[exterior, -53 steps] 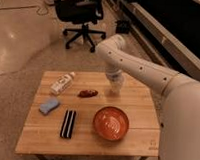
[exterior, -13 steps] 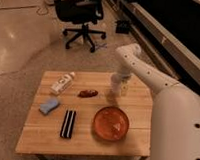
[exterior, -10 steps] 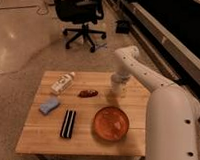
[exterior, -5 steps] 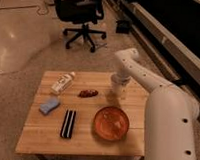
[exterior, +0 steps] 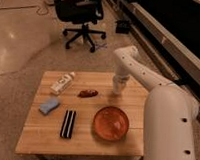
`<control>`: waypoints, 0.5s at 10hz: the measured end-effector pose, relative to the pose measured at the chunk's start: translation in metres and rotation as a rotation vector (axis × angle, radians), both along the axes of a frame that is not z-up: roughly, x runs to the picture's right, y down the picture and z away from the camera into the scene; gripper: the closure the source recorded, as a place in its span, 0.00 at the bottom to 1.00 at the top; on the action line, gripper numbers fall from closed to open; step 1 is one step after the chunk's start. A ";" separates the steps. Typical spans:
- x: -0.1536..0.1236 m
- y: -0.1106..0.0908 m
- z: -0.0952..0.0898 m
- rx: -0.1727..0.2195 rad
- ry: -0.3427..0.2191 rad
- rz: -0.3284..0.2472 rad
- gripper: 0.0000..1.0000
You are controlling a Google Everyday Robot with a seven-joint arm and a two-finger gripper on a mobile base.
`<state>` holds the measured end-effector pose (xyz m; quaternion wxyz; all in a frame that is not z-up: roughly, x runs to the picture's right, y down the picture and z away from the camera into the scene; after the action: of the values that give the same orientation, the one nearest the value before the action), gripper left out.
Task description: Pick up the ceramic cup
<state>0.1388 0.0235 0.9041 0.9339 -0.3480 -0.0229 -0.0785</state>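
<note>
My gripper (exterior: 117,88) hangs from the white arm (exterior: 130,66) and points down over the back right part of the wooden table (exterior: 86,140). A small pale cream shape at its tip, just above the tabletop, looks like the ceramic cup (exterior: 116,90). The cup merges with the gripper, so I cannot tell whether it is gripped or whether it rests on the table. The gripper is behind the orange bowl (exterior: 111,123) and to the right of a dark red object (exterior: 87,93).
A white labelled bottle (exterior: 62,83) lies at the back left. A blue sponge (exterior: 49,106) and a black striped bar (exterior: 67,123) are at the front left. A black office chair (exterior: 81,13) stands beyond the table. My arm's white body (exterior: 169,127) fills the right side.
The gripper has moved down and sideways at the table's back right over the last second. Since the oldest frame the arm's body has come closer on the right.
</note>
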 end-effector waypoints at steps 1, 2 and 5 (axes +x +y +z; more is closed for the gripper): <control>-0.001 -0.005 -0.007 0.001 0.003 0.001 0.70; -0.003 -0.009 -0.012 0.002 0.001 -0.002 0.70; 0.003 -0.012 -0.023 0.004 -0.009 -0.006 0.70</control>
<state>0.1419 0.0116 0.8810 0.9343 -0.3457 -0.0257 -0.0827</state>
